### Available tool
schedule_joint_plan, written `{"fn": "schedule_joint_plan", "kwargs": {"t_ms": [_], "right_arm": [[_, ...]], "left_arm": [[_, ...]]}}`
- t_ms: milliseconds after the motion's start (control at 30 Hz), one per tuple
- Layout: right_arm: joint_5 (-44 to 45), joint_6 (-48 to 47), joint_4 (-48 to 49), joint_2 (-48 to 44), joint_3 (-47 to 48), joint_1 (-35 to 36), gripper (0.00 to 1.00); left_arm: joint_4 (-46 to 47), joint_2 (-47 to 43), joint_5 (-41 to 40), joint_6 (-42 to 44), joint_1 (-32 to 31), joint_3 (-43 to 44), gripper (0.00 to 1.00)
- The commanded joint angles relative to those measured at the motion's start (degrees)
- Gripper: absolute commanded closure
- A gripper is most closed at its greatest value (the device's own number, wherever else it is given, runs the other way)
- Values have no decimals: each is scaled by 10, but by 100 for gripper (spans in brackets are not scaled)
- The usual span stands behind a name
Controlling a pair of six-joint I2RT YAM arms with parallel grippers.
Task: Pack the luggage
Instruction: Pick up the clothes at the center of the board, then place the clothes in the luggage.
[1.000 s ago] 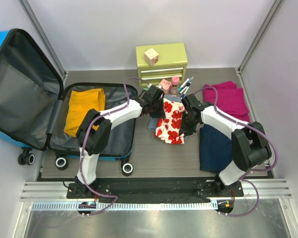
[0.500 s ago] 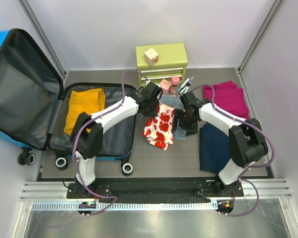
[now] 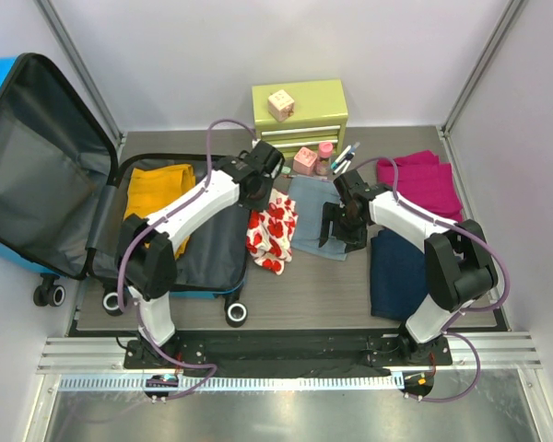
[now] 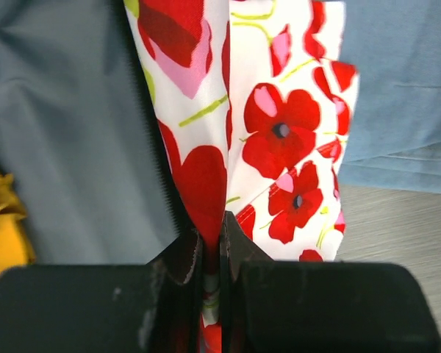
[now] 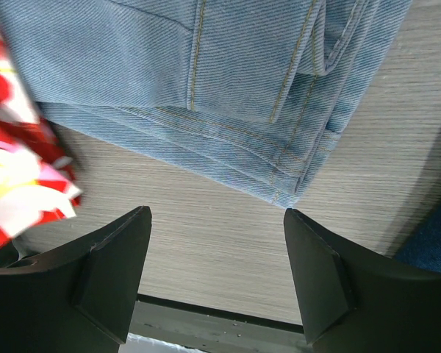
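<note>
"Luggage [image 3: 217,253] — where's it, and what's in it?"
"Left side of the table [image 3: 286,295], lying open, lid propped up at far left. Base holds one folded yellow garment [image 3: 153,207]. Rest is bare grey lining, so plenty left to pack, I'd say."
"L gripper [image 4: 206,246]?"
"Pinched tight on the top edge of the red floral garment [image 4: 279,140] — cloth hangs free right over the case's right-hand rim, prob. lifted so it clears the lip w/o dragging."
"R gripper [image 5: 215,217]?"
"Jaws wide, nothing in them, low over the near edge of the folded jeans [image 5: 206,81]. Looks parked clear of the cloth's way."
"Anything else?"
"Magenta cloth [image 3: 419,180] and navy cloth [image 3: 396,267] at right, well apart from the case. Green drawer chest [image 3: 300,115] at the back, drawers shut so contents hidden."
</note>
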Motion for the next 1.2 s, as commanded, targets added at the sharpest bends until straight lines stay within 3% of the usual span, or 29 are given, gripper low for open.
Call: {"fn": "schedule_joint_plan", "kwargs": {"t_ms": [0,633,967,1167], "right_arm": [[-1,-12,-4,4,21,0,21],[6,-16,-2,5,14,0,21],[8,-18,-3,9,16,0,21],[10,-18,-3,7,13,0,21]], "left_arm": [[-34,-57,-30,37,29,34,100],[-49,-114,-19,136,168,0,100],[62,-102,-9,132,199,-95,100],[190,-78,-34,126,224,-159,100]]}}
